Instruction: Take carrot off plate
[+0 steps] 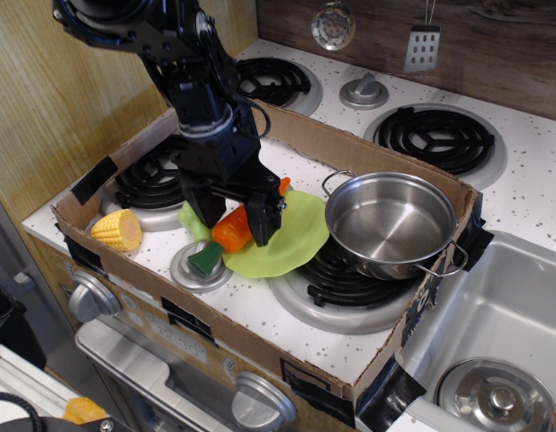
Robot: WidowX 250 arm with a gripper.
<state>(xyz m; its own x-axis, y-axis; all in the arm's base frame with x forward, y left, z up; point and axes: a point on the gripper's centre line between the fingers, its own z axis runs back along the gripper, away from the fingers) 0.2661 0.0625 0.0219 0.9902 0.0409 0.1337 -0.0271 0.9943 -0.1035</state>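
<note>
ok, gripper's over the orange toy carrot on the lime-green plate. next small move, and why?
Probably close. The black gripper is down at the orange toy carrot, one finger on its plate side and the other on the far side, so the jaws look open astride it. The carrot lies on the lime-green plate, its green stem end over the small grey disc. Grip before lifting.

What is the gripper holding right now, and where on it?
Nothing yet: the open gripper straddles the middle of the orange toy carrot, which lies on the lime-green plate.
</note>
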